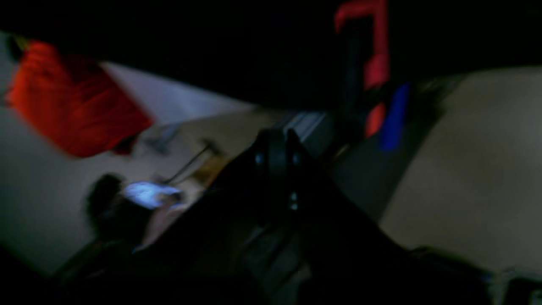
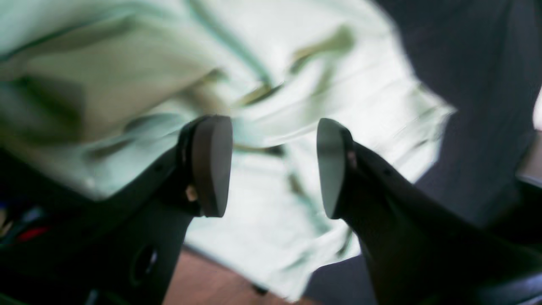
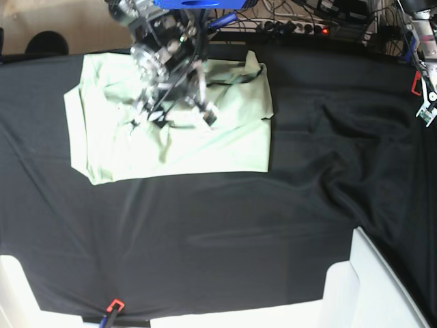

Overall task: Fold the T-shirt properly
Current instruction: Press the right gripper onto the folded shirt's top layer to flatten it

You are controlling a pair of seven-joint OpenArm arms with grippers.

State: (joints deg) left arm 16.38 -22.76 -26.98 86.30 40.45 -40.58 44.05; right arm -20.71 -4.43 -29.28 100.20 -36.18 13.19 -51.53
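Observation:
The pale mint-green T-shirt (image 3: 205, 143) lies folded into a rough rectangle at the back left of the table, collar toward the far edge. My right gripper (image 3: 174, 113) hangs blurred just above its middle. The right wrist view shows this gripper (image 2: 275, 165) open, with nothing between the pads and the rumpled T-shirt (image 2: 296, 63) below. My left gripper (image 3: 427, 102) is raised at the far right edge, away from the shirt. The left wrist view is dark and blurred, and its fingers (image 1: 275, 156) look pressed together, shut on nothing.
A wrinkled black cloth (image 3: 205, 225) covers the table. White panels (image 3: 355, 287) stand at the front right corner and front left. A power strip and cables (image 3: 300, 27) run along the back. A small red clip (image 3: 115, 305) sits at the front edge.

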